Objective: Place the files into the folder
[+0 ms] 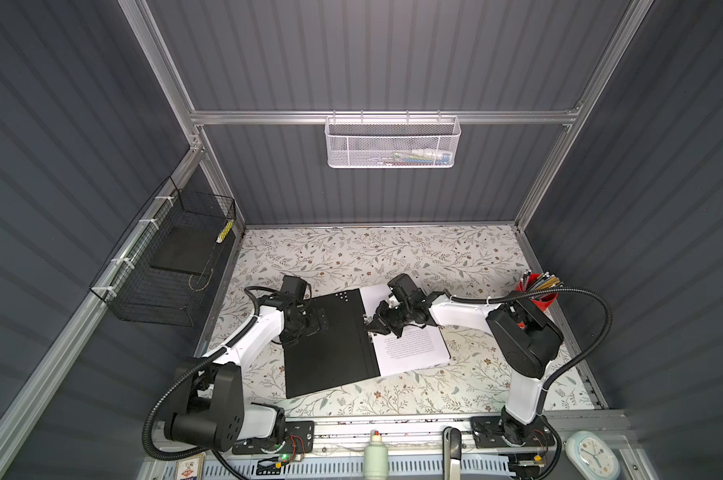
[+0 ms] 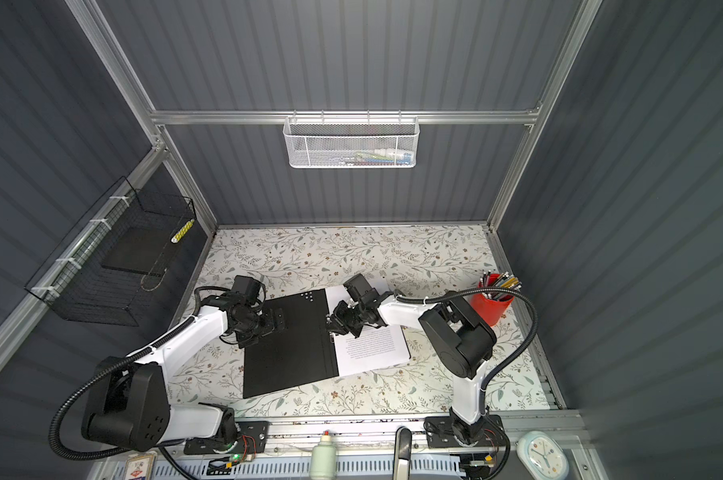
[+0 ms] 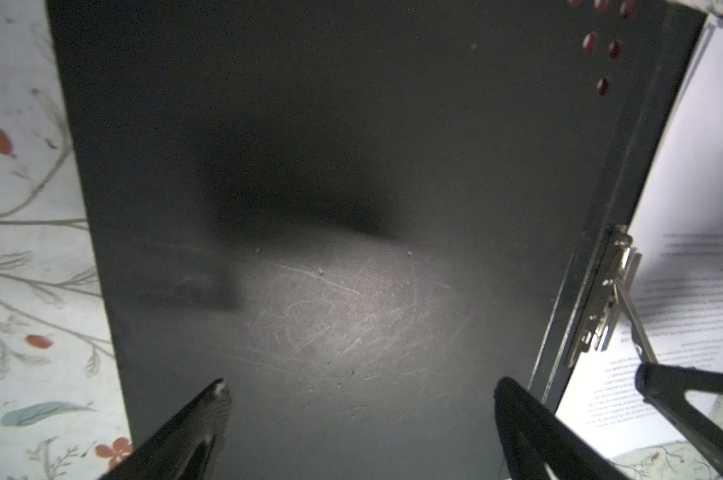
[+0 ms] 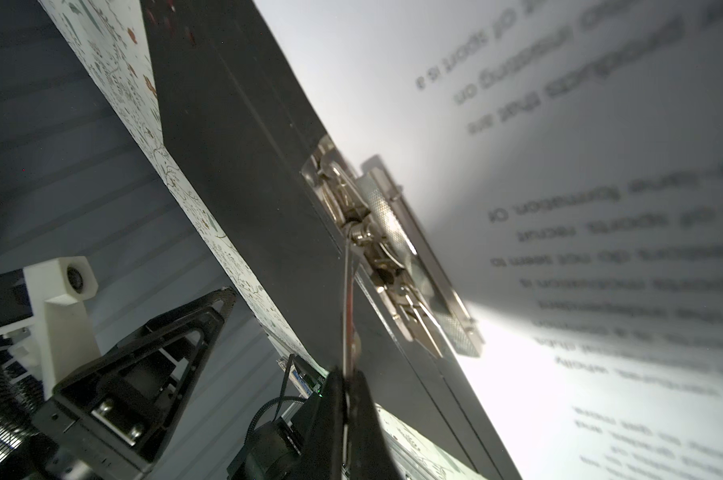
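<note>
**A:** Where are we?

**B:** Our right gripper (image 4: pixel 345 380) is pinched tight on the thin lever (image 4: pixel 347 299) of the spine clip (image 4: pixel 376 245). Our left gripper (image 3: pixel 360 392) is spread wide, with the black inside cover of the folder (image 1: pixel 326 345) right beneath it.

**A:** And the files (image 1: pixel 409 349)?

**B:** They lie just past the clip from our right tips, on the folder's other half.

**A:** How will they handle?

**B:** We judge the sheets light, floppy and prone to sliding. The lever looks stiff, smooth and sprung, so we should grip it near its free end.
</note>
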